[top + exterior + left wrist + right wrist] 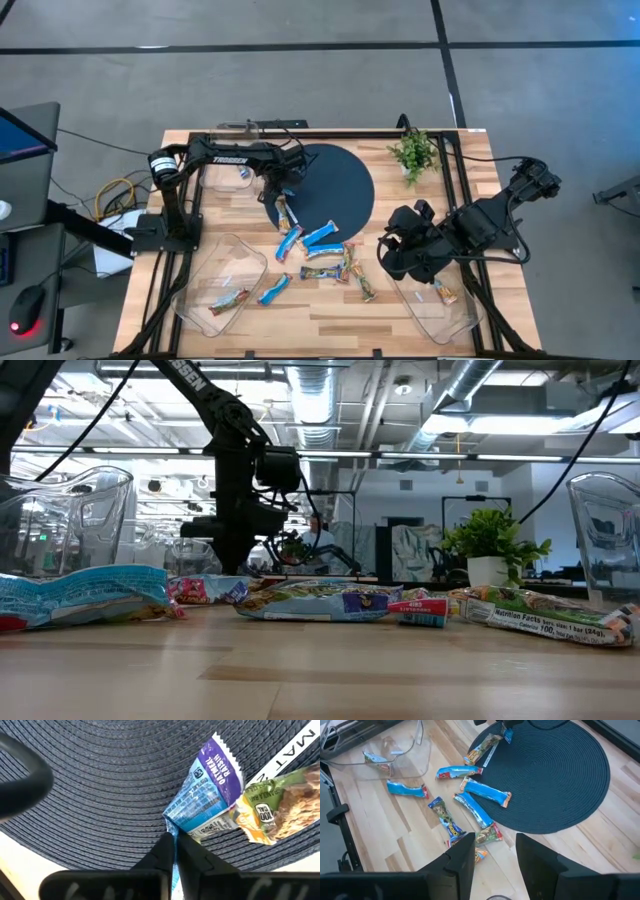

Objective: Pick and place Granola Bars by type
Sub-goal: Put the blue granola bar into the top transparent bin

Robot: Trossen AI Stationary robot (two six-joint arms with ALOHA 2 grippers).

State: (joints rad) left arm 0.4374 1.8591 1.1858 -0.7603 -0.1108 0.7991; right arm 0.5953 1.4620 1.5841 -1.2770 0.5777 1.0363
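While the left gripper [175, 845] pinches shut on a blue bar's [202, 797] end over the mat's [345, 180] 8 o'clock edge, other bars [330, 262] lie at 6 o'clock, and the right gripper [495, 847], open and empty, hovers near them.

Granola Bars [330, 262] lie between two trays [222, 280], beside the mat [340, 180].

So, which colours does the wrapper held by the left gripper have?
Blue and purple, clearest in the left wrist view: the bar is pinched by the left gripper.
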